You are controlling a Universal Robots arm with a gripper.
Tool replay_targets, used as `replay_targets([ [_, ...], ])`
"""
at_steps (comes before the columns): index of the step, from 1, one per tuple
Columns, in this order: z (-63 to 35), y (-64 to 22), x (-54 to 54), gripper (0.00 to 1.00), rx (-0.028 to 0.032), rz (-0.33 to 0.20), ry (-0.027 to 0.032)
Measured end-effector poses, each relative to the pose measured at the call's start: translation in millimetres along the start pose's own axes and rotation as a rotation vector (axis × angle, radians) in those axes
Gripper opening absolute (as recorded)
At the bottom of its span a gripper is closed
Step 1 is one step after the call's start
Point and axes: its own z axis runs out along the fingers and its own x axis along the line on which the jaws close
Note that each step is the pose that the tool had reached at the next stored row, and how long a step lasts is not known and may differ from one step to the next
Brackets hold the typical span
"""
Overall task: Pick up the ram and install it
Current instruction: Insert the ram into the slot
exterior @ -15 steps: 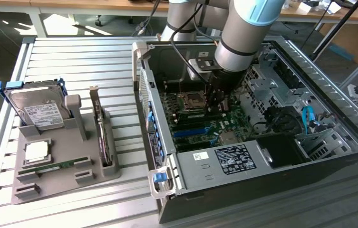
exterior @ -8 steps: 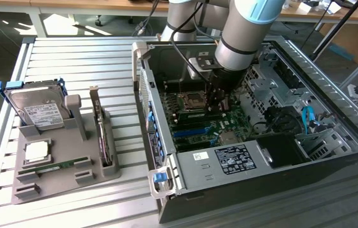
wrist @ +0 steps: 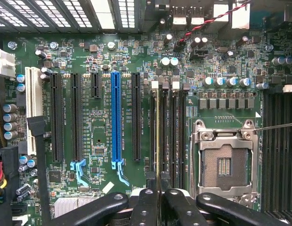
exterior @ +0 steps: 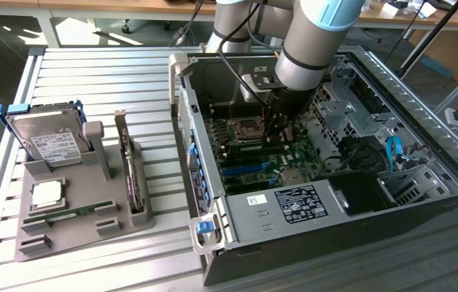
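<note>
**Ram gripped over the memory slots**

I read the jaws as nearly closed, pinching the ram (wrist: 158, 141) edge-on between them. The stick hangs directly below, inside the computer case (exterior: 423, 103), with its long axis parallel to the memory slots (wrist: 181, 141) and just beside the processor socket (wrist: 224, 165). Whether it sits in a slot I cannot tell.
</note>
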Motion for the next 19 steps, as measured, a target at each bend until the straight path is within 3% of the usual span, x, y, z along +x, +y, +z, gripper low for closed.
replay_targets([
  [19, 1.5, -0.4, 0.1, 0.12, 0.0, 0.001, 0.0008],
])
